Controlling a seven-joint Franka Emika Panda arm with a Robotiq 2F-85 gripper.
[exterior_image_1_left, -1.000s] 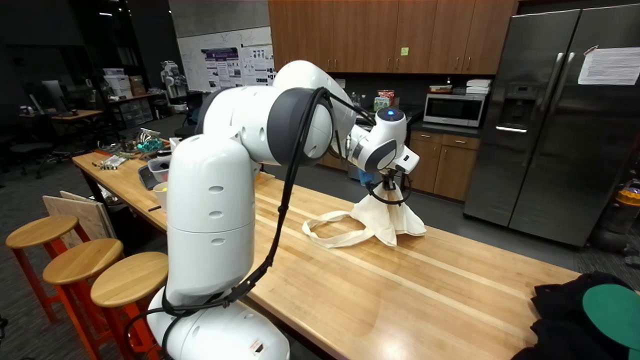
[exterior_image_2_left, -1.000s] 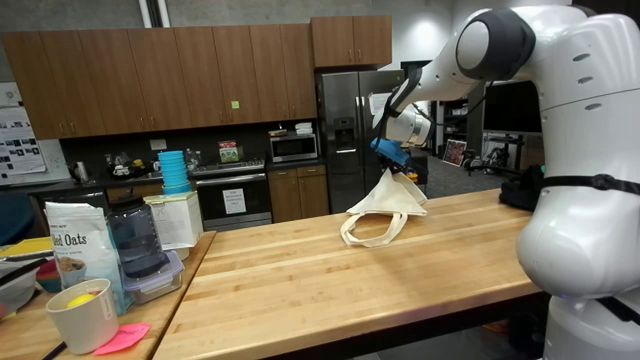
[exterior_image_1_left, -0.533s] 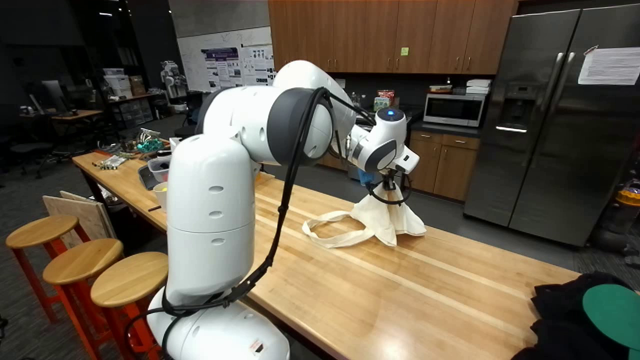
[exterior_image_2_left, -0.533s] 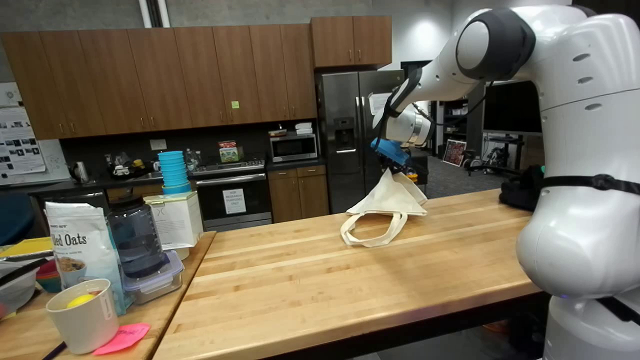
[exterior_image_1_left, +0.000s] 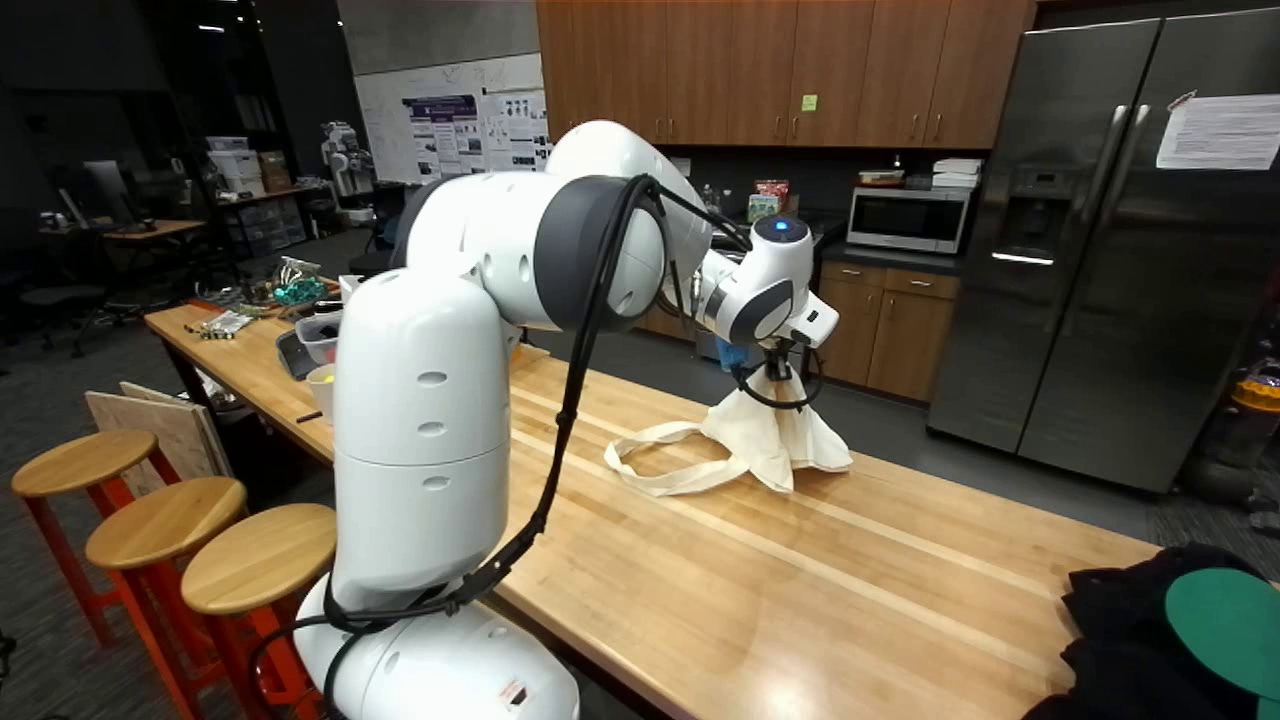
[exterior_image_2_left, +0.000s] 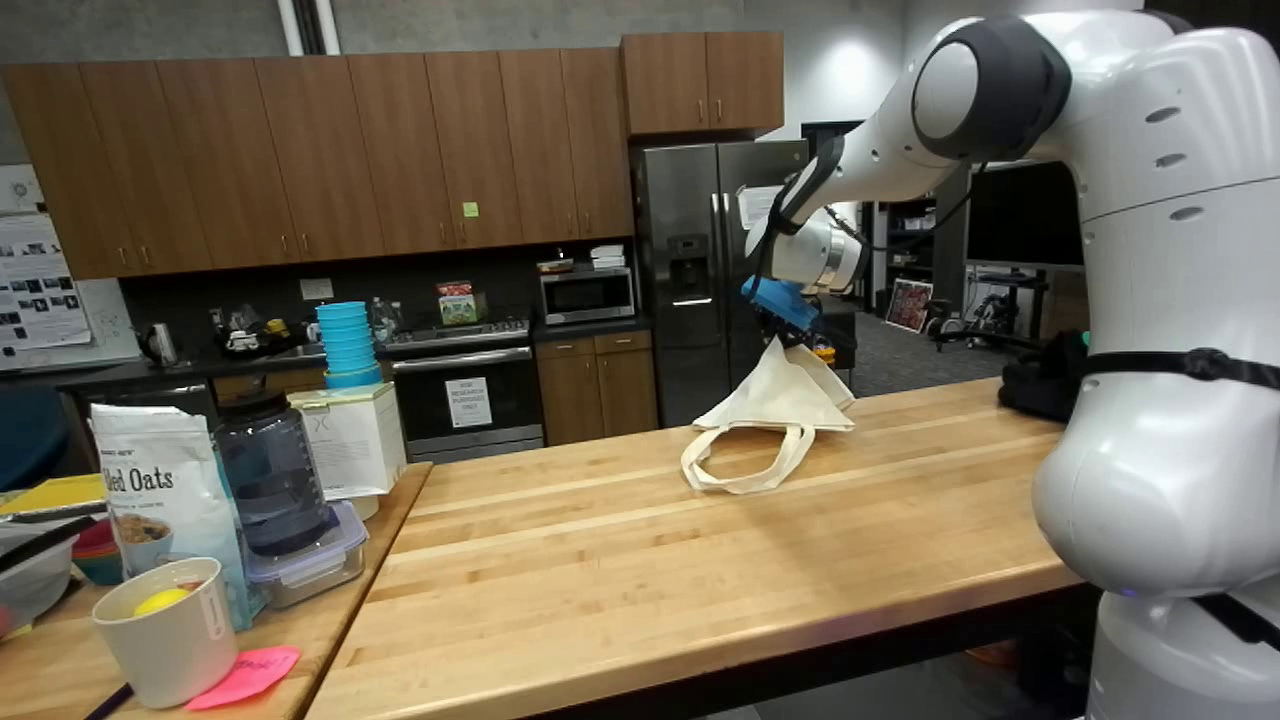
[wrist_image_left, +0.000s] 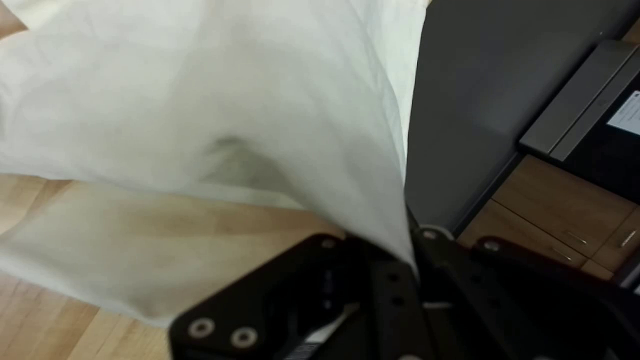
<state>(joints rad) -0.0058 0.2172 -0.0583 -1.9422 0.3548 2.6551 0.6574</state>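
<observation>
Cream cone-draped cloth tote bag (exterior_image_1_left: 772, 440) pinched beneath the black two-fingered end effector (exterior_image_1_left: 777, 369)
Closed tight on a thin fold, the end effector could lose the limp, creased bag if its bite is shallow. Below, to one side, a flat cream cloth strap (exterior_image_1_left: 688, 482) loops over the smooth striped blond-wood table (exterior_image_1_left: 850, 600); dragging could twist it.
</observation>
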